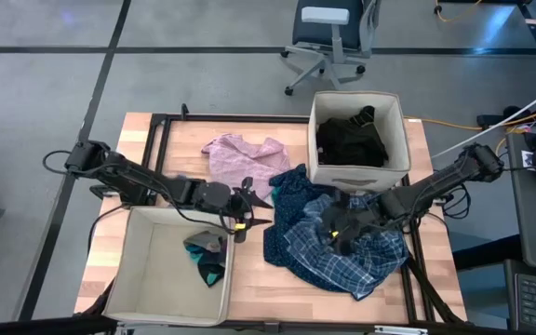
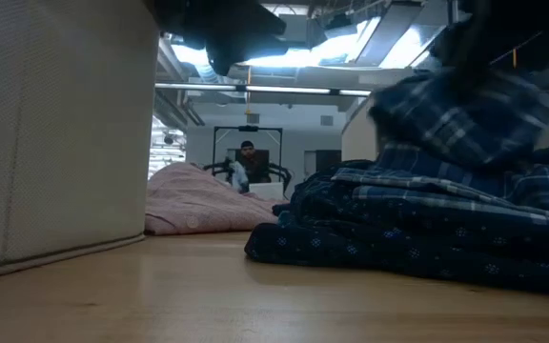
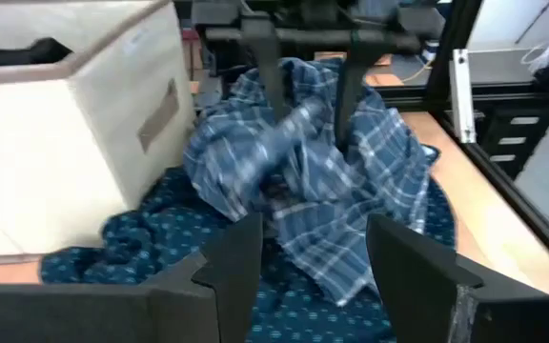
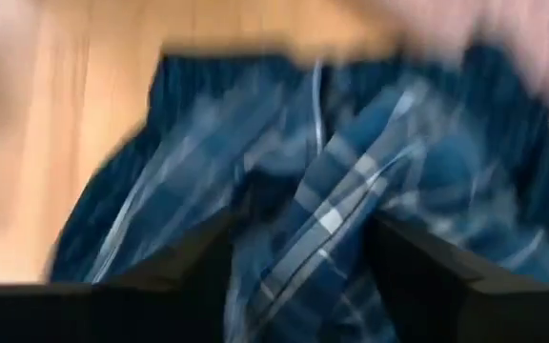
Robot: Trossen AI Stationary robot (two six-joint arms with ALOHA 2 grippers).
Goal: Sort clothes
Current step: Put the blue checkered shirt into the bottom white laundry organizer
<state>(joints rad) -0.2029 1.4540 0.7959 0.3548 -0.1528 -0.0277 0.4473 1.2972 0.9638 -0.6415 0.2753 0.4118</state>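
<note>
Centrally, right hand (image 1: 342,228) fingers spread over plaid shirt (image 1: 361,256), left hand (image 1: 243,212) open, bin (image 1: 316,140) beside.

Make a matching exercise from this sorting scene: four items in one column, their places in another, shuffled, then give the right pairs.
Items
1. pink patterned top
2. black pieces
3. teal item
4. plaid shirt

Places
A. inside the bin at the table's near left corner
B. heaped on a dark blue dotted garment, under the right hand
C. flat on the bare wood, between the two bins
D. inside the bin at the table's far right

Pairs: 1-C, 2-D, 3-A, 4-B
</note>
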